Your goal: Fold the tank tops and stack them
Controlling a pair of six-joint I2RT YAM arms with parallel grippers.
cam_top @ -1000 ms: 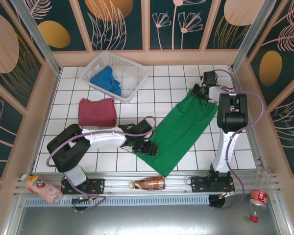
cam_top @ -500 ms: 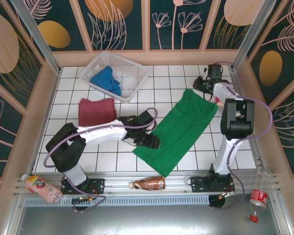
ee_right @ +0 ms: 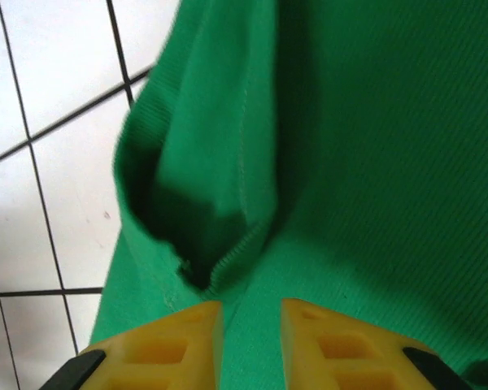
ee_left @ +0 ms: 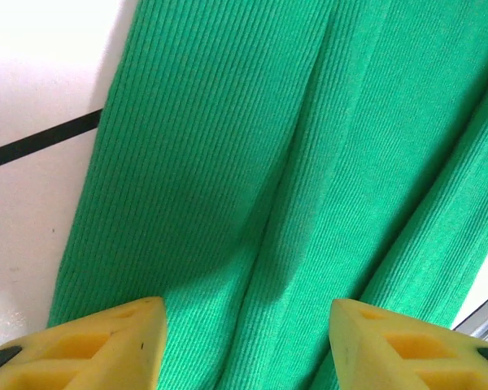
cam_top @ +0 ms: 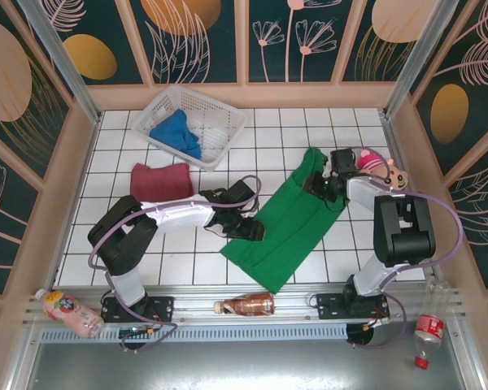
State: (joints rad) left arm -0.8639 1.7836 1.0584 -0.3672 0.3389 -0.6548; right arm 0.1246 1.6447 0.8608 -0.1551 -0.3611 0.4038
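So the bright green ribbed tank top (cam_top: 289, 231) is under the partly open right claw (ee_right: 251, 325); the left claw (ee_left: 246, 325) is held open just above it.

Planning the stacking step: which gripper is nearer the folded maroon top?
Left. The left gripper sits at the green top's left edge, just right of the maroon top; the right gripper is at the green top's far end, farther right.

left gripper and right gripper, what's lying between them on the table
The green tank top: in the top view its cloth runs unbroken from the left gripper to the right gripper.
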